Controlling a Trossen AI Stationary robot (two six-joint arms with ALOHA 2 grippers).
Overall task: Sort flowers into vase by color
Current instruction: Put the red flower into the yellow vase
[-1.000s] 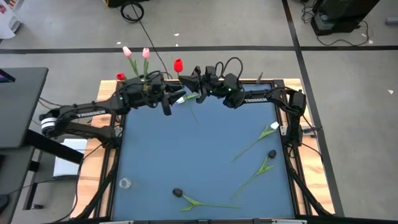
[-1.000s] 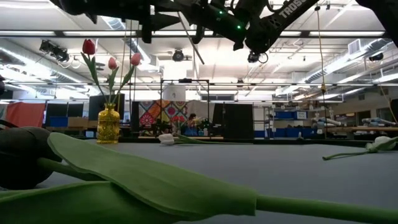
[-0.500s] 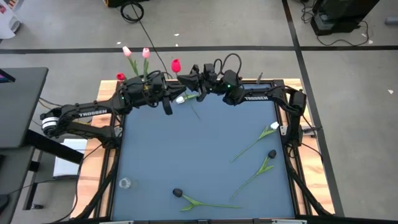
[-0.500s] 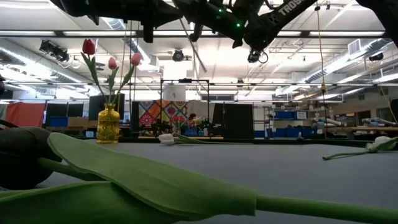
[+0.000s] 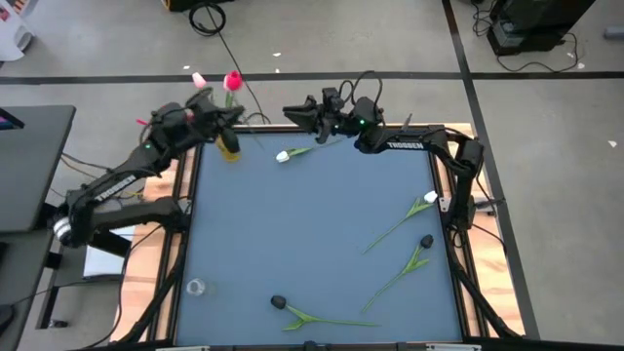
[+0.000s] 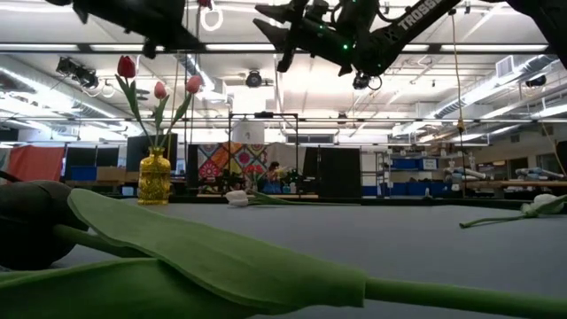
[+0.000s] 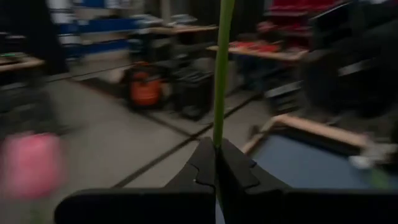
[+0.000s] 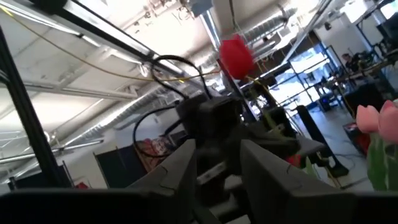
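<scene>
My left gripper [image 7: 217,165] is shut on the green stem of a red flower [image 5: 232,81], high above the table's far left corner. It hangs over the yellow vase [image 5: 229,148], which holds one red and two pink flowers [image 6: 159,89]. My right gripper [image 8: 217,162] is open in the air at the far edge [image 5: 291,111], facing the red flower [image 8: 236,56]. White flowers [image 5: 292,153] [image 5: 429,200] and black flowers [image 5: 426,242] [image 5: 278,303] lie flat on the blue table top. My left gripper pinches the red flower's thin green stem [image 7: 220,118] between its two fingers, which lie across the stem. The stem rises straight out of the fingers and the red head [image 5: 232,81] stands above them. The flower is lifted clear of the table and the vase.
The blue mat has a wooden border [image 5: 168,244]. A small clear object [image 5: 196,288] sits near the front left. In the low view a large green leaf [image 6: 221,257] and a black bud [image 6: 31,221] fill the foreground.
The red flower has passed from my right gripper to my left one. My left gripper has swung with it from the far middle toward the table's far left corner, above the vase. My right gripper has stayed at the far edge without the flower.
</scene>
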